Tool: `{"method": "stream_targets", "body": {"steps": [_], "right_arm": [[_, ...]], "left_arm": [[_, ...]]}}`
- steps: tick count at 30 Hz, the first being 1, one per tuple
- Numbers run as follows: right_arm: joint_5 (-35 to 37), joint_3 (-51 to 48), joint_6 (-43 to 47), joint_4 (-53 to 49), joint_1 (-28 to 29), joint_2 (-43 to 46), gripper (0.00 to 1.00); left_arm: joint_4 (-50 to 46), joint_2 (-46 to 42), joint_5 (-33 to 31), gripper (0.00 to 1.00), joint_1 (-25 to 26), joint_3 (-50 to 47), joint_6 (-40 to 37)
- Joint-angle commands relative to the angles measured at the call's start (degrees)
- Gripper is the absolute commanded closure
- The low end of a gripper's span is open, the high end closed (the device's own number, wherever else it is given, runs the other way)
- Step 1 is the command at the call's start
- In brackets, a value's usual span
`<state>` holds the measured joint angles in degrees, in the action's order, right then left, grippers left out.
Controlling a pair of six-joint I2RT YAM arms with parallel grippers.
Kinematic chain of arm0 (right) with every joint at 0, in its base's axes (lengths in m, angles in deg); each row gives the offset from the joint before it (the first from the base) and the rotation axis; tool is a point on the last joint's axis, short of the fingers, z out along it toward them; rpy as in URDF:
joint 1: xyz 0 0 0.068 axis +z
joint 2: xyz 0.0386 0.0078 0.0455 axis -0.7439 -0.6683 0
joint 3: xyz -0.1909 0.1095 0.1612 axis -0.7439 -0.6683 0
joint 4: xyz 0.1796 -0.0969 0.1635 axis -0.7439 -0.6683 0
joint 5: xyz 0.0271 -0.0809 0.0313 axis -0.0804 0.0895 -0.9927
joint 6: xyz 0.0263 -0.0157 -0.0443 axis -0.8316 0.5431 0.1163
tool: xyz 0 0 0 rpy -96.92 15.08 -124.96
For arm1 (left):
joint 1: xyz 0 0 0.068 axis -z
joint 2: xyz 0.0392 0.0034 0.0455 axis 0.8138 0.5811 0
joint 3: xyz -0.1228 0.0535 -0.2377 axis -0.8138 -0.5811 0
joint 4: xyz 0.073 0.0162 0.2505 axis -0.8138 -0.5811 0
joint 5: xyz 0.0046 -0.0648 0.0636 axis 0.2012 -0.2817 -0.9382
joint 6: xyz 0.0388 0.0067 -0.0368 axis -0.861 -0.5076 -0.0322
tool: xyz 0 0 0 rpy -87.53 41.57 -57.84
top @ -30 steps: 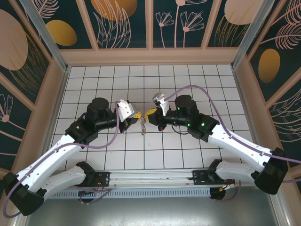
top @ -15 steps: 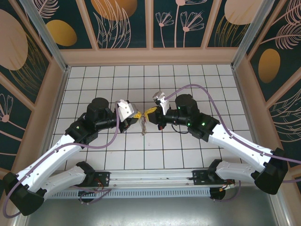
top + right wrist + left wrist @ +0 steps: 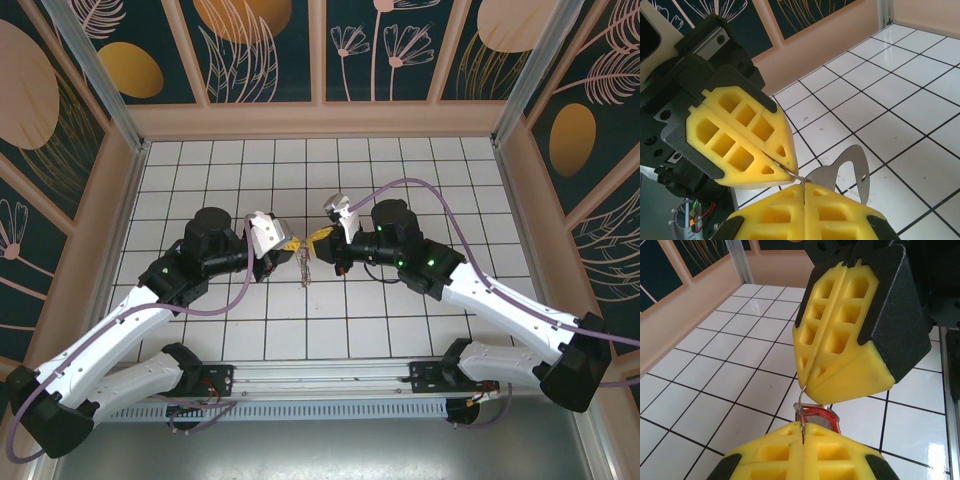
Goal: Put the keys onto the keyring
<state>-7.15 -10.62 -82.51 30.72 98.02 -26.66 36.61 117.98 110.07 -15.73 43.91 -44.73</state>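
Keyring position: the thin wire keyring (image 3: pixel 305 266) hung above the middle of the white tiled table (image 3: pixel 400 170), between the two arms and just nearer than their fingertips. Small metal pieces dangled from it, too small in the top view to tell apart.

The left gripper (image 3: pixel 287 243) reached in from the left and the right gripper (image 3: pixel 317 238) from the right. Their yellow tips sat just beside each other, over the centre tiles.

In the left wrist view, the left gripper (image 3: pixel 802 452) had its jaws pressed together on the wire of the keyring (image 3: pixel 800 399), which entered the seam between its yellow fingers (image 3: pixel 840 455). The same wire rose to the tip of the right gripper (image 3: pixel 807 382), whose jaws were likewise together, pinching it.

The small silvery key with a red plastic tag (image 3: pixel 818 416) hung close behind the wire, just above the left fingers. Whether it was threaded on the loop could not be determined.

In the right wrist view, the right gripper (image 3: pixel 804 212) met the left gripper (image 3: pixel 787 167) at the wire (image 3: pixel 791 171). A flat silvery metal plate hung just beside the right fingers. Its relation to the red tag could not be told.
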Motion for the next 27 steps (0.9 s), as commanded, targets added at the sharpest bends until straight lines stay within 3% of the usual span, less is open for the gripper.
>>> {"method": "stream_targets", "body": {"steps": [1, 19, 27], "right_arm": [[0.86, 2.13, 0.95, 0.74, -0.21, -0.66, 1.00], [1.85, 2.58, 0.55, 0.14, -1.09, -1.71, 1.00], [-1.39, -0.66, 2.00, 1.85, -0.96, 3.43, 1.00]], "left_arm": [[1.39, -0.43, 1.75, 1.00, 0.15, 1.06, -0.75], [1.66, -0.43, 1.60, 1.00, 0.17, 1.02, -0.97], [0.10, -0.39, 0.64, 1.00, 0.15, 2.06, -1.60]]}}
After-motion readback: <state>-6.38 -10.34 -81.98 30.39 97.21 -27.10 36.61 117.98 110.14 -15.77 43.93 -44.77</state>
